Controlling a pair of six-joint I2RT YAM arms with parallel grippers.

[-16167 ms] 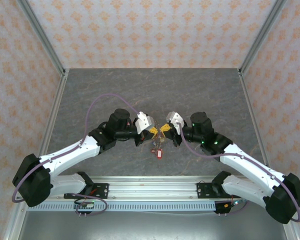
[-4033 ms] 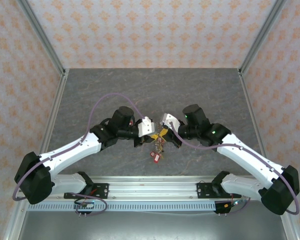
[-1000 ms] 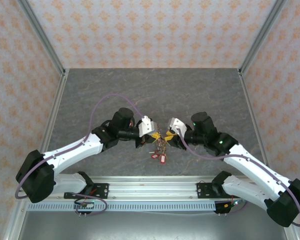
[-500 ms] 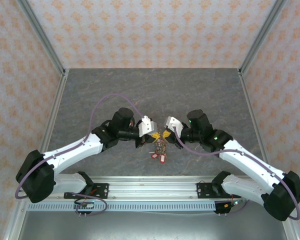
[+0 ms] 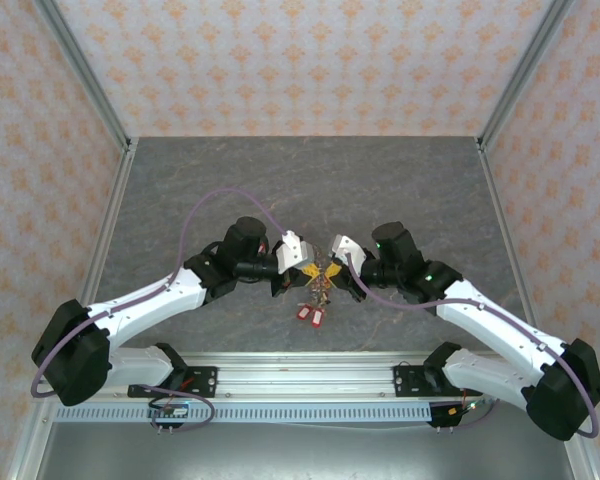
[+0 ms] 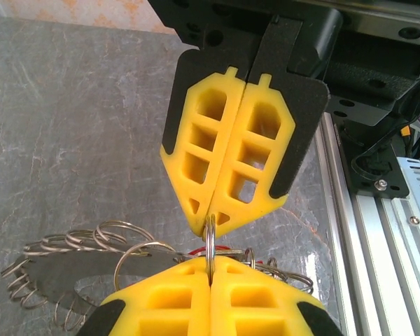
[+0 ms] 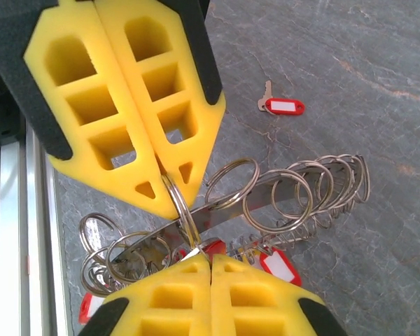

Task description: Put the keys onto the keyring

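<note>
Apparently threading | left claw (image 7: 134,203) closed on ring (image 7: 180,210) of keyring (image 7: 220,210) | right claw (image 7: 211,260) closed, its catch unclear | red-tagged keys (image 7: 280,264) hung below | next needed steady feeding round the coil

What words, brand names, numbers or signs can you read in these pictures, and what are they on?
No text can be read anywhere.
Red plastic key tag with a white label, lying on the grey stone-patterned table: no writing can be made out on the label.
Red tag with a white label among the thin metal rings: too small to read.
</note>
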